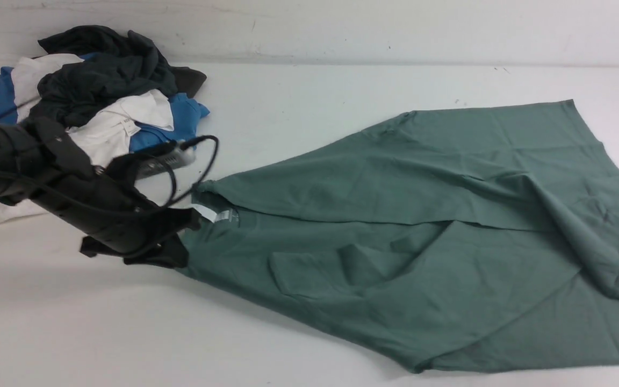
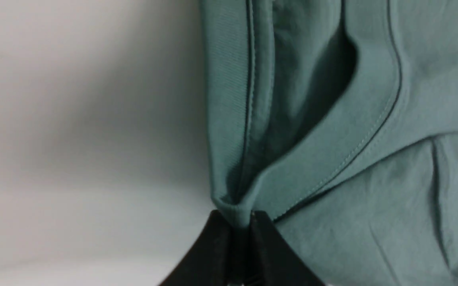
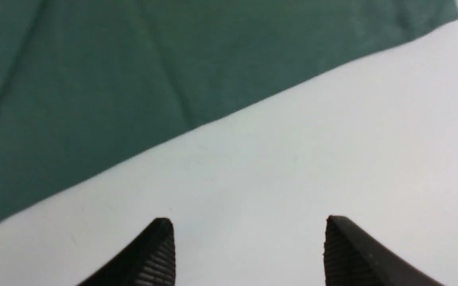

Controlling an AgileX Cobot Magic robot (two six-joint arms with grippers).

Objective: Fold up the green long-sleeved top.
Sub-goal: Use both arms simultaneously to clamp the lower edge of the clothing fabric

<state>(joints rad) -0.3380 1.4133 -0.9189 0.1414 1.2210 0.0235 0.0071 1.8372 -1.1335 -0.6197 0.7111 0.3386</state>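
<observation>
The green long-sleeved top (image 1: 395,236) lies spread and creased across the middle and right of the white table, its neck end with a small white label (image 1: 204,213) pointing left. My left gripper (image 1: 183,244) sits at that neck end. In the left wrist view it (image 2: 239,222) is shut on a fold of the ribbed collar (image 2: 229,119). My right gripper (image 3: 249,234) is open above bare table, a short way from an edge of the green top (image 3: 94,91). The right arm does not show in the front view.
A heap of other clothes (image 1: 100,91), dark charcoal, white and bright blue, lies at the back left just behind my left arm. The table's back edge meets a white wall (image 1: 342,27). The top's right side runs past the frame edge.
</observation>
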